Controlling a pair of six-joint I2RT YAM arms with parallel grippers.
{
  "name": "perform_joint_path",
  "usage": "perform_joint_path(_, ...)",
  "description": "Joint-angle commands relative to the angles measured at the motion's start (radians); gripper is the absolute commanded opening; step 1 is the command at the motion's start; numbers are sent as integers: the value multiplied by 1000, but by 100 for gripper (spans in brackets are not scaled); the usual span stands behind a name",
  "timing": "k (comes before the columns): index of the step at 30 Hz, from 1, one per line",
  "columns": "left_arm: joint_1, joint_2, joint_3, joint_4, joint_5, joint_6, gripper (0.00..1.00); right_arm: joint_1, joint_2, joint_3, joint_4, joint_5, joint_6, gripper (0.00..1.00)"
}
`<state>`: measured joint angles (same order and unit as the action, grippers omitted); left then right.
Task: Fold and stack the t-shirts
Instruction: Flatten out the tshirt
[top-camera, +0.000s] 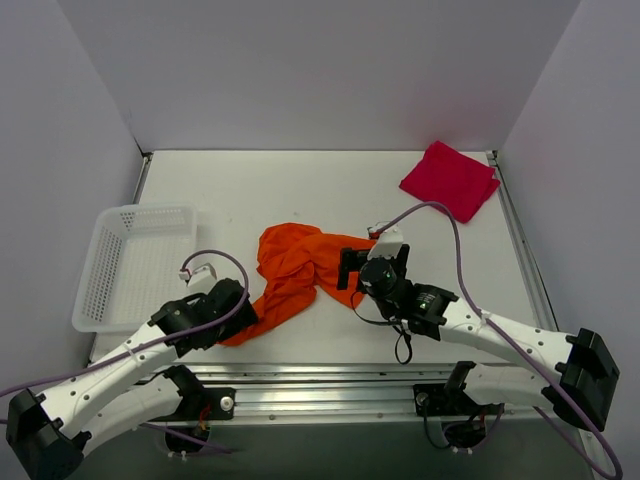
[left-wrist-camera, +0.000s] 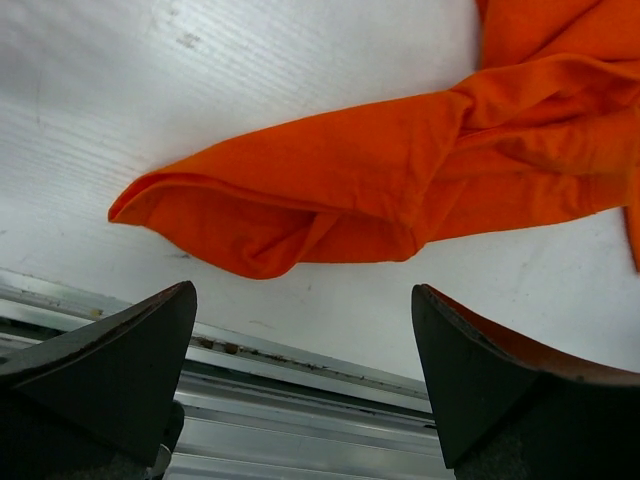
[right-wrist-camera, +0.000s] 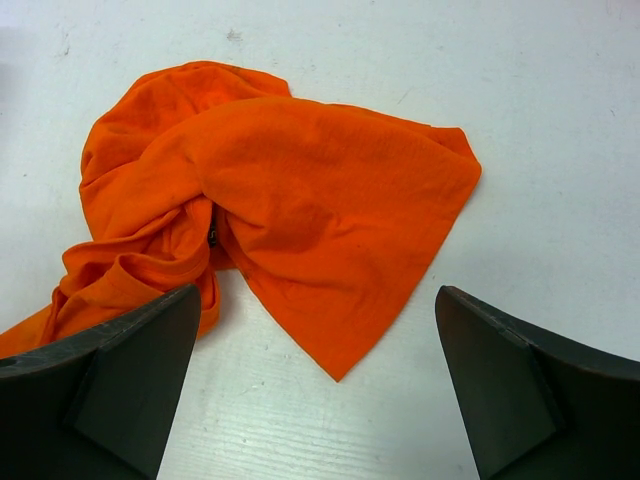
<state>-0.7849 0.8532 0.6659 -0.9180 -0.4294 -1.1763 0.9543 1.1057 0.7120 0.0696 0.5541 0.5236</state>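
L end effector (left-wrist-camera: 303, 295): jaws wide apart, nothing between them, hovering just short of the orange shirt (left-wrist-camera: 350, 190) tail end. R end effector (right-wrist-camera: 318, 290): also spread wide and empty, over the shirt's 3 o'clock side.

The orange shirt lies bunched and twisted at desk (top-camera: 300, 190) centre, its tail running to 7 o'clock. The red shirt (top-camera: 450, 180) lies at 1 o'clock, already a compact square; the basket (top-camera: 135, 265) is at 9.

Risks:
- Tail is several layers thick, so a pinch prob. takes all of them and the shirt won't open flat.
- Pulling both ends apart could tighten the mid twist.
- Tail sits near the 6 o'clock desk edge, so a drag may snag on the rail (left-wrist-camera: 300, 400).

Views: L wrist shows the layered tail and rail close up. R wrist shows the twist and a flat flap. Only the top view has the red shirt and basket.
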Motion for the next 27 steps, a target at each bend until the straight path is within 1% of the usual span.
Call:
perform_joint_path(1, -5, -39, -40, -78, 17, -103, 97, -6, -24, -2, -17, 32, 13, 100)
perform_joint_path(4, -1, -65, -71, -27, -6, -140, 96, -6, -44, -11, -16, 30, 13, 100)
perform_joint_path(8, 6, 19, -84, 24, -32, -154, 95, -6, -56, -22, -10, 29, 15, 100)
perform_joint_path(14, 27, 90, -121, 160, -65, -172, 95, -6, -47, -20, -7, 17, 15, 100)
perform_joint_path(15, 44, 99, -127, 194, -69, -164, 95, -6, -46, -20, -5, 15, 15, 100)
perform_joint_path(21, 107, 165, -143, 278, -88, -122, 95, -8, -26, -22, 4, 3, 13, 100)
perform_joint_path(27, 174, 202, -187, 370, -68, -79, 100, -12, 2, -19, 12, -5, 10, 100)
